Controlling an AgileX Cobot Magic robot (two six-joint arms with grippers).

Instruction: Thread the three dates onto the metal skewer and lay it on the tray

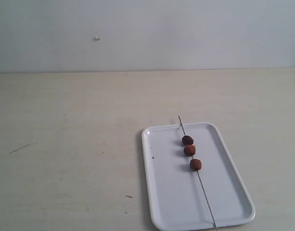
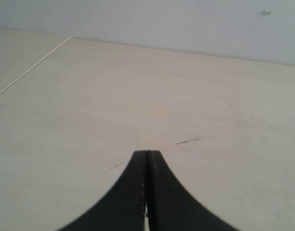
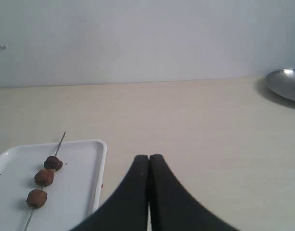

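Jaws on both arms are pressing flat together and gripping nothing. The left gripper (image 2: 147, 155) is hanging over bare table (image 2: 137, 96), and the right gripper (image 3: 148, 158) is hanging over the table near the tray (image 3: 84, 159), touching neither it nor its load. In the exterior view, where you are seeing neither gripper, the tray (image 1: 169, 197) is sitting at about five o'clock from the table's middle. One metal skewer (image 1: 205, 193) is lying across it, running from eleven o'clock to five o'clock and overhanging the rim at both ends. You are counting three dates (image 1: 189, 150) threaded on it, bunching along its eleven o'clock half, plus one tray and one metal dish, the dish (image 3: 287, 83) sitting well apart from the right gripper.
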